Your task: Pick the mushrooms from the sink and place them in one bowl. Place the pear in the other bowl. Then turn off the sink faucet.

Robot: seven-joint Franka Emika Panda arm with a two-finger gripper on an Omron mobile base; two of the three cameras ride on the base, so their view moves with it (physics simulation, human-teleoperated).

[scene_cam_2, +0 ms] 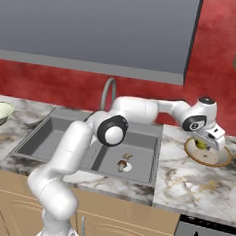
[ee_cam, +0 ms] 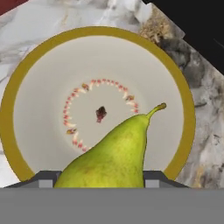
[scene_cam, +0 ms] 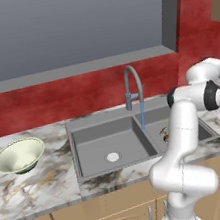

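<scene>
Gripper (scene_cam_2: 206, 142) clamped on pear (ee_cam: 111, 155), held over tan-rim bowl (ee_cam: 13, 100); mushrooms (scene_cam_2: 124, 162) in sink (scene_cam_2: 43, 134)

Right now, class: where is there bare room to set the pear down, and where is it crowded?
The tan-rimmed bowl is bare inside, directly below the held pear. The green-white bowl is also free. The right sink basin is crowded by the mushrooms.
</scene>
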